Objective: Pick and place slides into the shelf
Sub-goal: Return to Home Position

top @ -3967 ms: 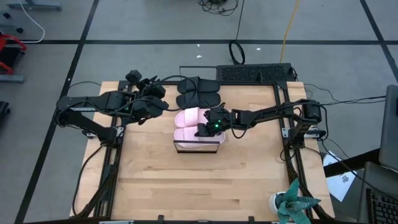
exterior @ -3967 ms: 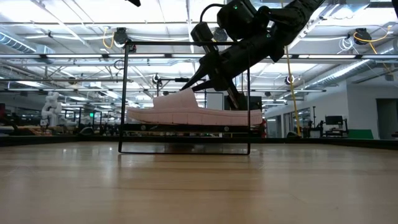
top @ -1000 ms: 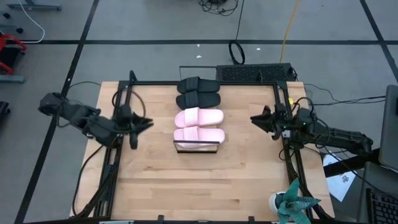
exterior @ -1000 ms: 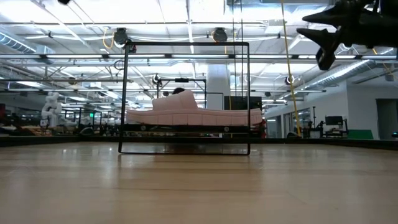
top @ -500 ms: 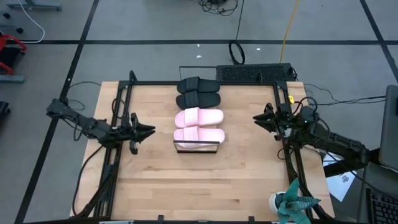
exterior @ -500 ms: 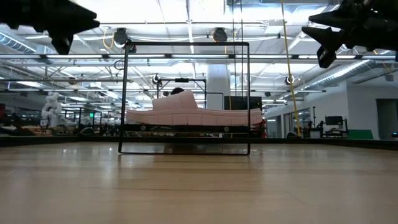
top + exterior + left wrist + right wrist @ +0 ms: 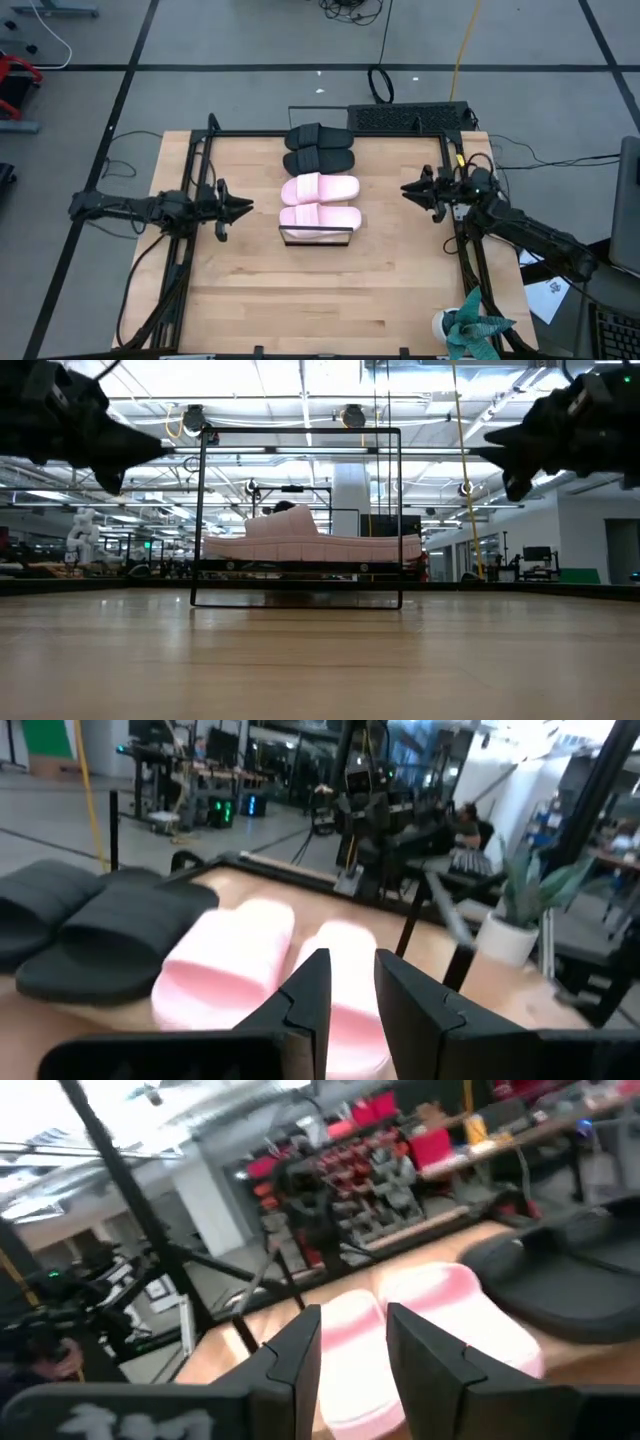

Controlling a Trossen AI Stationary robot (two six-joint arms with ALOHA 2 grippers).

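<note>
Two pale pink slides [image 7: 320, 187] [image 7: 320, 216] lie side by side, soles down, on the shelf [image 7: 317, 238], a light board in a thin black frame [image 7: 201, 510]. In the low view a pink slide [image 7: 310, 545] rests on the board. The black pair [image 7: 318, 137] [image 7: 318, 160] lies on the shelf too, just beyond the pink pair. My left gripper [image 7: 248, 207] hovers left of the shelf and my right gripper [image 7: 404, 189] hovers right of it. Both point at the shelf, empty, each with a narrow gap between the fingers [image 7: 350, 990] [image 7: 352, 1342].
Black metal rails run along the table's left [image 7: 190, 250] and right [image 7: 462, 250] sides. A black grille-like box [image 7: 410, 117] sits at the far edge, and a potted plant [image 7: 470, 328] at the near right corner. Bare wood [image 7: 320, 300] spreads between shelf and near edge.
My left gripper has drawn back from the shelf and come down, entering the low view at its upper left. My right gripper has risen and moved from over the shelf to its right side. The slides and shelf have not moved.
</note>
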